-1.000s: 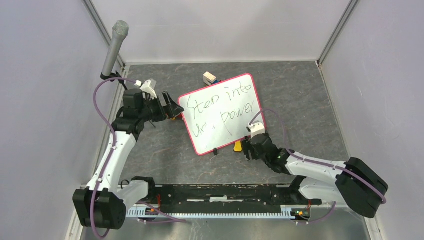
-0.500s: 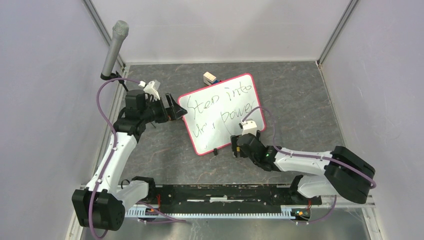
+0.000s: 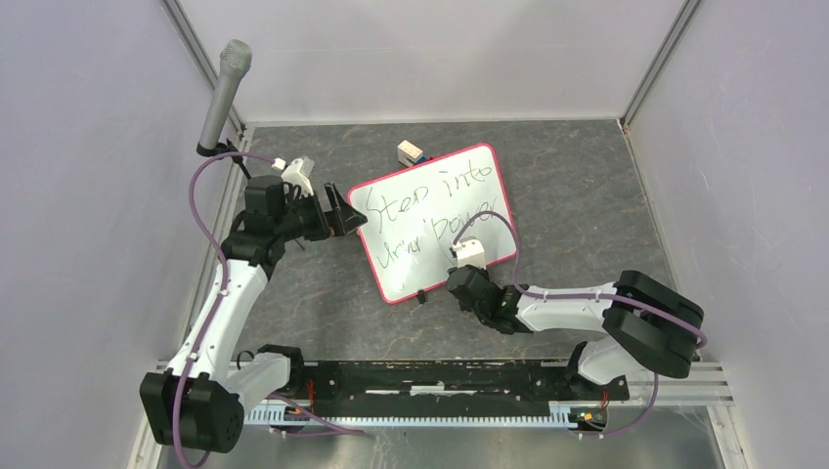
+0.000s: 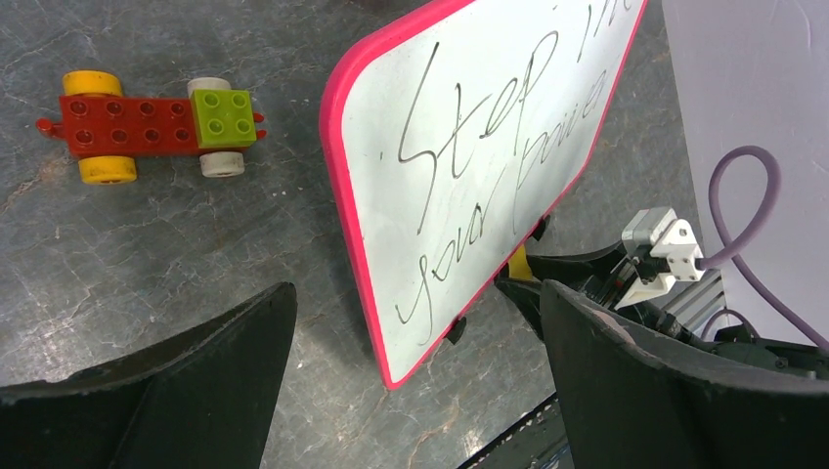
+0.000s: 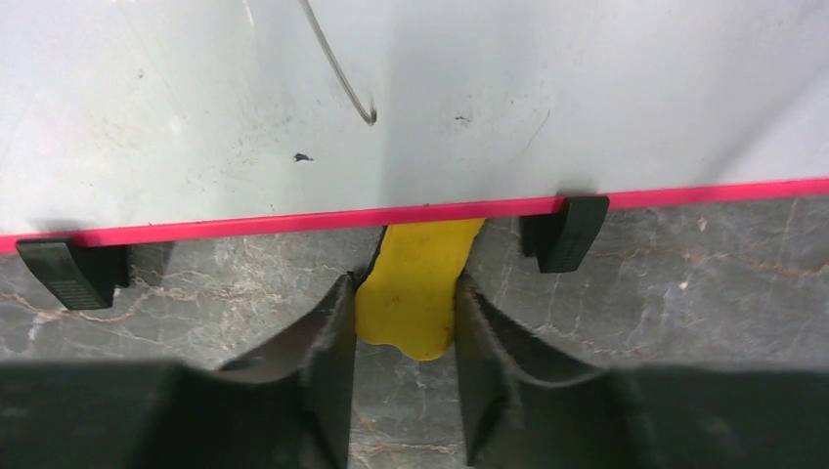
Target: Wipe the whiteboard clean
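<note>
Whiteboard [image 3: 435, 223]: probably stiff, light, slippery; best braced at rim. Right gripper [image 5: 403, 293] pinching yellow tab [image 5: 415, 254]; left gripper [image 4: 415, 293] wide open, empty.

The whiteboard [image 5: 508, 88] has a smooth, slightly glossy white face with faint grey smudges, a smooth red-pink plastic-looking rim [image 5: 293, 223] and matt black clips [image 5: 572, 233]. The yellow tab [image 5: 415, 303] looks like smooth plastic. The fingers [image 5: 313, 371] of the right gripper [image 5: 403, 291] are matt black and finely grained. The tabletop [image 4: 117, 264] is matt, grey and stone-veined. The brick car [image 4: 147, 125] is shiny plastic.
</note>
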You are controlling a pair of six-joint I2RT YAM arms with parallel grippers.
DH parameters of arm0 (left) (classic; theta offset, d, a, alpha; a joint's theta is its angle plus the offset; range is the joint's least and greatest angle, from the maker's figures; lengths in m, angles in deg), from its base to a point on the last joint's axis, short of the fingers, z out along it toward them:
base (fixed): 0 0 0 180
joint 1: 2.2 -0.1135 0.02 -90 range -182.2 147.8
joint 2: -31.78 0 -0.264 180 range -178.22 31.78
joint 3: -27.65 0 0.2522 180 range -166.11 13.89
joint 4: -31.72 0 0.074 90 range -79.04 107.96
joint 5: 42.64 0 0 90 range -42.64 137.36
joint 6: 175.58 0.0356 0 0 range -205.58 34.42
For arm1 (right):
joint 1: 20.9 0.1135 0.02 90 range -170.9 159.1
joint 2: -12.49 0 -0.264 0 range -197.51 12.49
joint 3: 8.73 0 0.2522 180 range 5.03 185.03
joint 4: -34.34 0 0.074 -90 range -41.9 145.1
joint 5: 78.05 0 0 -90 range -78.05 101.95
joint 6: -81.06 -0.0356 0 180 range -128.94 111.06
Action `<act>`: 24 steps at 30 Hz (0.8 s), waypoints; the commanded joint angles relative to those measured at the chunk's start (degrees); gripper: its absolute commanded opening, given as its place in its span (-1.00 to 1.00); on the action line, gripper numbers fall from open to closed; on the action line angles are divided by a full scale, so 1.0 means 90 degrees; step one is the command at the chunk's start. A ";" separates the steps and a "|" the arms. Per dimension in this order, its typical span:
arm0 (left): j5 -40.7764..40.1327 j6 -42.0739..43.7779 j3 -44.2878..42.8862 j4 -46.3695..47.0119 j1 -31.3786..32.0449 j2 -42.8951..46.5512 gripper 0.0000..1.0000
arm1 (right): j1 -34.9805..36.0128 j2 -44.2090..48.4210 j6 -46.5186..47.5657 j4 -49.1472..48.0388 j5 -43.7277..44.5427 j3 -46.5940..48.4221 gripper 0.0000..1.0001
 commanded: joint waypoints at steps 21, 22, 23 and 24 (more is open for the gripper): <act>-0.0014 0.0267 -0.0023 0.0094 0.0015 0.0029 0.99 | 0.1037 0.2306 0.0089 0.1036 -0.0080 -0.1212 0.61; -0.0014 0.0267 -0.0019 0.0095 0.0018 0.0018 0.99 | 0.1037 0.2276 0.0128 0.1046 0.0059 -0.1135 0.67; -0.0004 0.0257 -0.0017 0.0094 0.0015 0.0008 0.99 | 0.1033 0.2206 0.0143 0.1050 0.0188 -0.1032 0.69; -0.0004 0.0248 -0.0007 0.0111 0.0015 -0.0007 0.99 | 0.1037 0.2123 0.0155 0.1052 0.0293 -0.0915 0.70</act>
